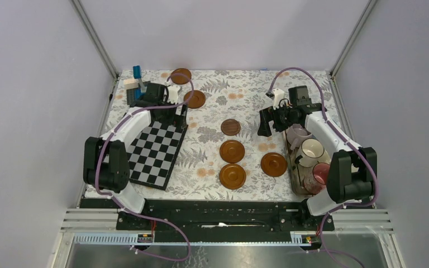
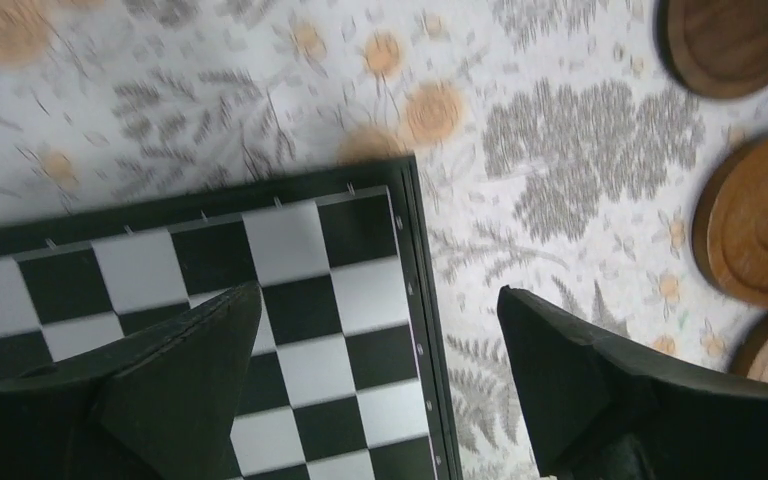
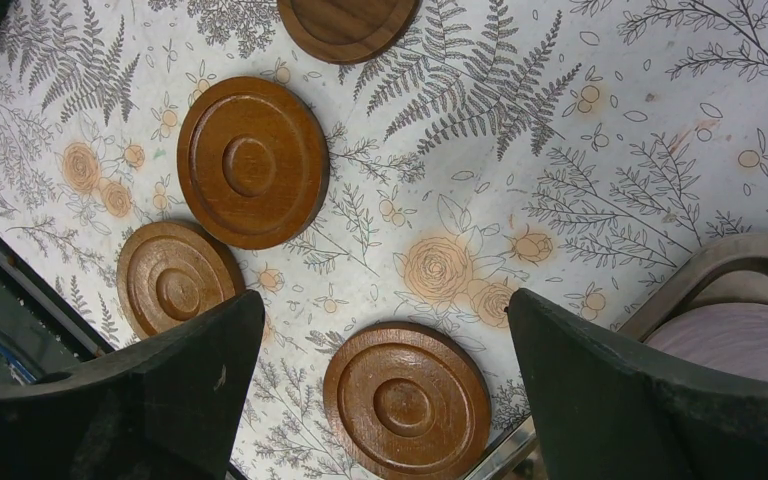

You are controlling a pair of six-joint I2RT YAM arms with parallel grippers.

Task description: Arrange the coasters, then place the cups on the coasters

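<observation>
The six round flat wooden coasters [image 1: 232,151] lie scattered. Three form a loose column mid-table, one sits just beside the rectangular grey metal tray [image 1: 295,187], and two lie at the far left by the left arm. The small ceramic cups [image 1: 313,149] crowd together in that tray, partly under the right arm; only three show clearly.

The left gripper [image 2: 378,300] hangs over the edge of the black-and-white chequered board [image 1: 156,151], and the right gripper [image 3: 385,300] hangs over bare tablecloth between the middle coasters and the tray. Both have their fingers wide apart and hold nothing.

The discs are low, so fingers closing too high would likely skid one along the floral tablecloth [image 1: 240,95] or ruck it. The packed cups could tip a neighbour when one is lifted. The right arm's elbow could also knock them.
</observation>
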